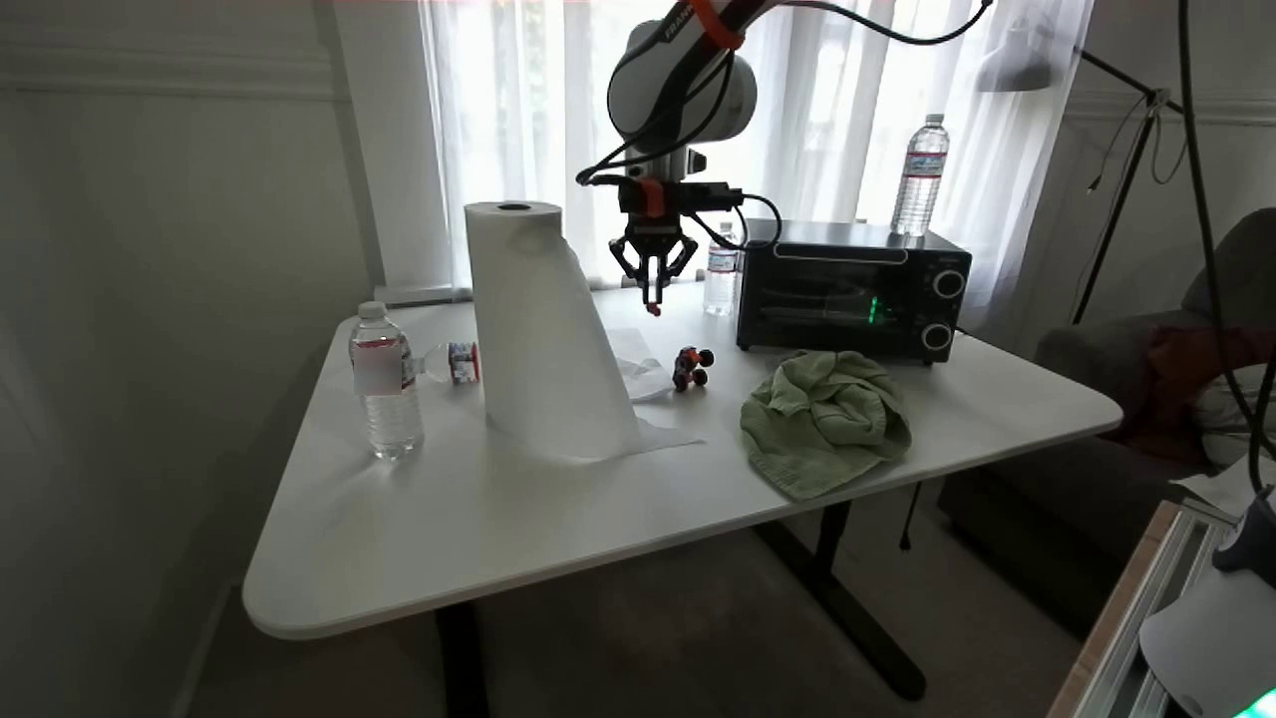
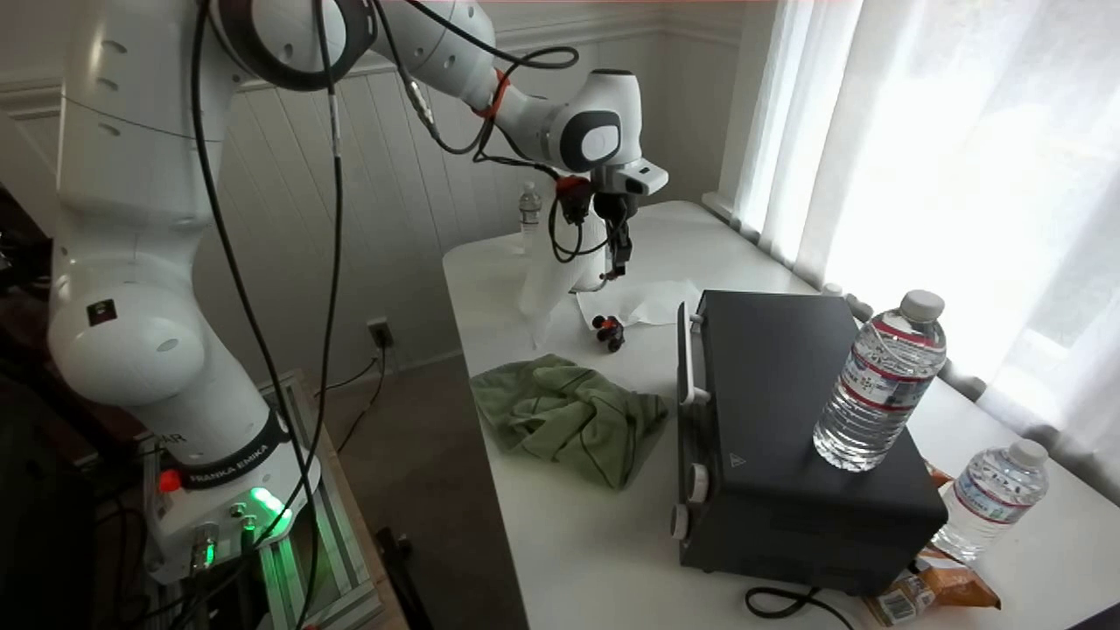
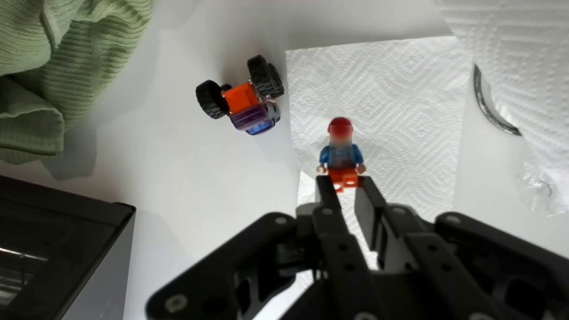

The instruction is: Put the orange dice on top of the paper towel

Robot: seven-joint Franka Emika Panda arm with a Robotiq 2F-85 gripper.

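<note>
I see no orange dice in any view. My gripper (image 3: 344, 181) is shut on the orange legs of a small toy figure (image 3: 341, 153) with a red cap and blue sleeves. In an exterior view my gripper (image 1: 653, 291) holds the figure (image 1: 654, 309) in the air above the table. A white paper towel sheet (image 3: 378, 84) lies flat below, and shows in both exterior views (image 1: 643, 374) (image 2: 652, 302). The paper towel roll (image 1: 538, 329) stands upright beside it; its loose end (image 3: 529, 58) hangs at the right of the wrist view. My fingers hide part of the sheet.
An orange and purple toy car (image 3: 244, 100) lies beside the sheet. A green cloth (image 1: 827, 419) and a black toaster oven (image 1: 852, 284) with a bottle (image 1: 919, 179) on top stand to one side. Another water bottle (image 1: 386, 384) and a lying bottle (image 1: 454, 362) are near the roll.
</note>
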